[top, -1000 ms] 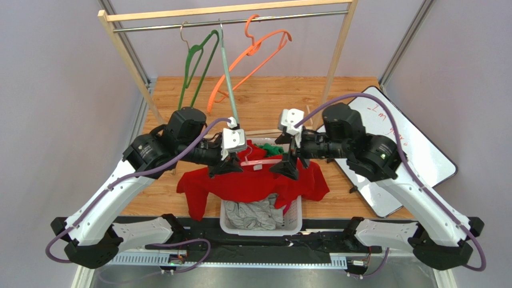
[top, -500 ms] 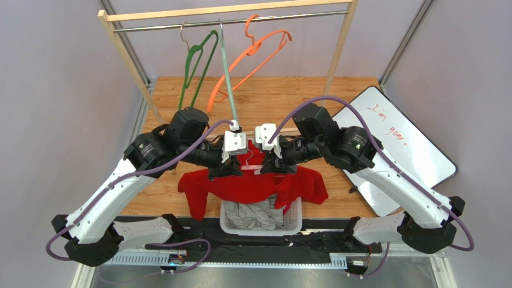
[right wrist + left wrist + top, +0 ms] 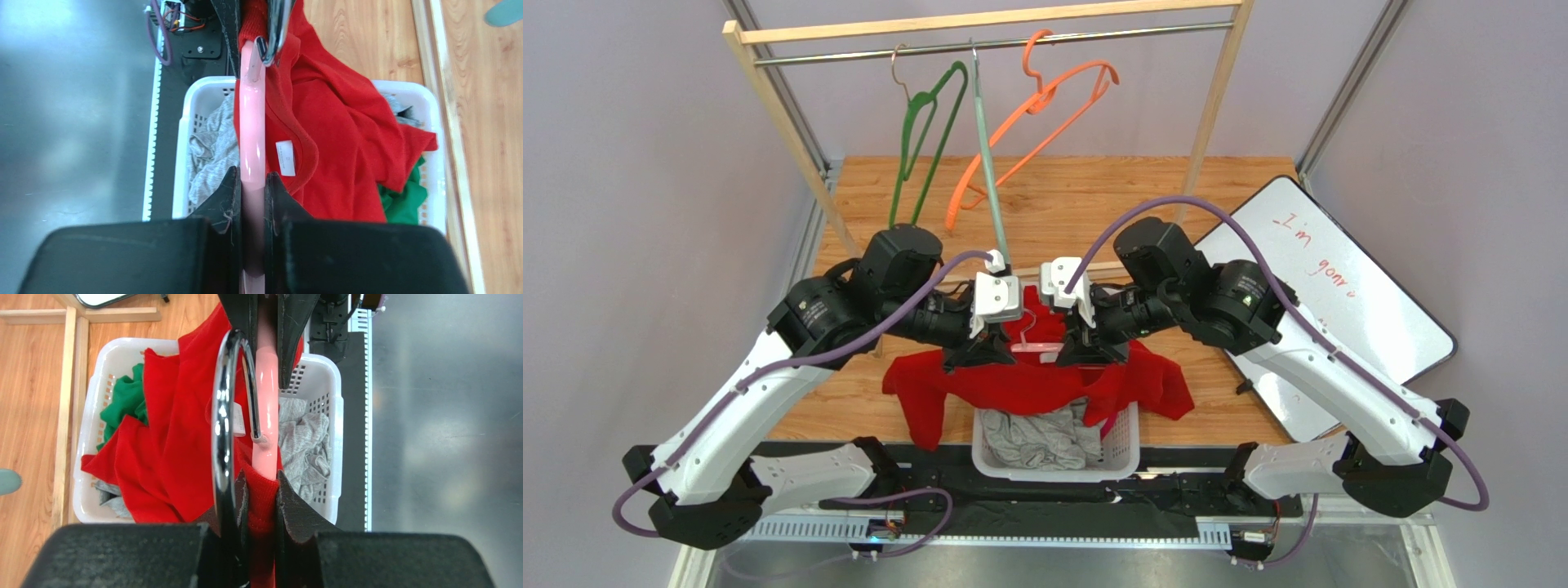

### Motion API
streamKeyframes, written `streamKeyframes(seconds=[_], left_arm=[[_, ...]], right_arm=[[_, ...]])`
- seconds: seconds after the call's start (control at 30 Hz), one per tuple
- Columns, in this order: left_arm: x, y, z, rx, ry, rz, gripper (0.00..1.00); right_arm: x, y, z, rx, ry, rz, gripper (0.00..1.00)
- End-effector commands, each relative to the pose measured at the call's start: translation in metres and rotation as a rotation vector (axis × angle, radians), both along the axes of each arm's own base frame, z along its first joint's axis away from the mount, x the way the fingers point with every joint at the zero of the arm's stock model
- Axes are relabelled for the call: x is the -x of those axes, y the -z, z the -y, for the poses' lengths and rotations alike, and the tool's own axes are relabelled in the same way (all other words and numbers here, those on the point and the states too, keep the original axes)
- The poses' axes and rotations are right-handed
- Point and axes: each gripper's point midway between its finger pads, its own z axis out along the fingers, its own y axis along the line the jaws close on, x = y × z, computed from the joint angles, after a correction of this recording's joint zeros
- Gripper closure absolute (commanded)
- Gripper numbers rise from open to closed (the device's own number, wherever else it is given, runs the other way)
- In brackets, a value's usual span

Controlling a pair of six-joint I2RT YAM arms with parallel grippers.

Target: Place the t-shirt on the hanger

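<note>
The red t-shirt (image 3: 1032,382) hangs over the white basket, held up between both arms. The pale pink hanger (image 3: 1036,347) runs between the two grippers. My left gripper (image 3: 979,349) is shut on the t-shirt's cloth (image 3: 172,435) where it wraps one arm of the hanger (image 3: 267,422); the metal hook (image 3: 222,416) curves just beside the jaws (image 3: 263,485). My right gripper (image 3: 1090,349) is shut on the bare other arm of the hanger (image 3: 251,122), jaws (image 3: 251,184) tight against the plastic. The t-shirt (image 3: 344,135) with its white neck label drapes to the side.
The white basket (image 3: 1120,456) below holds a grey garment (image 3: 1038,435) and a green one (image 3: 402,202). A wooden rack (image 3: 989,22) at the back carries green (image 3: 922,135), mint (image 3: 987,159) and orange (image 3: 1038,123) hangers. A whiteboard (image 3: 1357,306) lies at the right.
My right gripper swung left toward the left gripper and shut on the hanger's bare arm. The left gripper kept its hold and barely moved.
</note>
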Motion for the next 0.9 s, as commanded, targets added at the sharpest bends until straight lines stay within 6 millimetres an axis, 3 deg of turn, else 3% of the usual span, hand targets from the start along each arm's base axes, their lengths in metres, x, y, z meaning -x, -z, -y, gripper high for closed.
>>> streamKeyframes(seconds=[0.0,0.3,0.47,0.53,0.63,0.73,0.87], left_arm=[[0.004,-0.008,-0.002,0.042,-0.005,0.023,1.00],[-0.009,0.023,-0.047,-0.018,-0.183,0.042,0.63],[-0.010,0.024,-0.062,-0.025,-0.243,0.060,0.57],[-0.008,0.019,-0.062,-0.003,-0.252,0.063,0.42],[-0.009,0.004,-0.061,0.043,-0.272,0.082,0.32],[-0.010,-0.010,-0.060,0.074,-0.280,0.103,0.29],[-0.012,-0.016,-0.059,0.088,-0.276,0.126,0.29]], right_arm=[[-0.003,-0.012,0.006,-0.043,0.061,0.012,1.00],[0.003,-0.009,0.039,-0.060,0.148,-0.018,1.00],[0.009,-0.005,0.046,-0.063,0.173,-0.047,1.00],[0.010,-0.005,0.049,-0.063,0.190,-0.057,1.00],[0.007,-0.004,0.055,-0.047,0.238,-0.059,1.00],[0.000,-0.006,0.078,-0.013,0.351,-0.073,1.00],[-0.006,-0.006,0.124,0.026,0.509,-0.014,1.00]])
